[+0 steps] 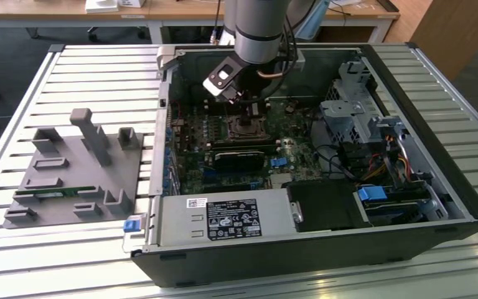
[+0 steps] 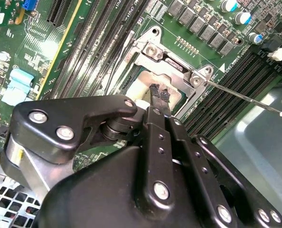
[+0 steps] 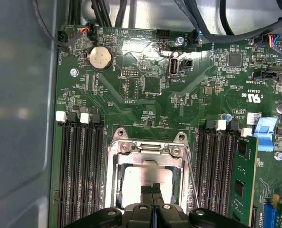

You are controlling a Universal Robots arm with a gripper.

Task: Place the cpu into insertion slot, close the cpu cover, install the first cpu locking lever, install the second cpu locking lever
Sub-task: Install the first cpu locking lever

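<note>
My gripper (image 1: 253,111) hangs down inside the open case (image 1: 438,180), and the arm (image 1: 260,25) comes to it straight from above. My two fingers (image 2: 155,133) are pressed together, tip beside tip, and I see nothing held between them.

Directly under my fingertips is the slot (image 1: 243,129). The cpu (image 3: 138,178) lies flat in it. Its dull silver top shows through the window of the cover (image 3: 145,151). The cover is down over the cpu, and its frame goes around my fingertips on every side. In the second wrist view my tips (image 2: 159,92) stand over the silver top, near one edge of the window. Whether they touch the metal or stop just above it, I cannot tell.

Just beside my fingers, a lever (image 3: 192,183) runs along the edge of the cover as a thin metal rod. In the second wrist view this rod (image 2: 245,98) points away from my fingers, and its free end is out over the memory slots (image 3: 81,175). These long black slots lie on both sides of my fingers, parallel to the edges of the cover. On the lever's side, beyond the slots, a green memory card (image 3: 243,180) stands upright.

Farther ahead of my fingertips, on the green board, is a round silver battery (image 3: 99,58).

Well apart from my fingers, outside the case on the exterior view's left, a grey tray (image 1: 73,168) rests on the slatted table (image 1: 98,68).
</note>
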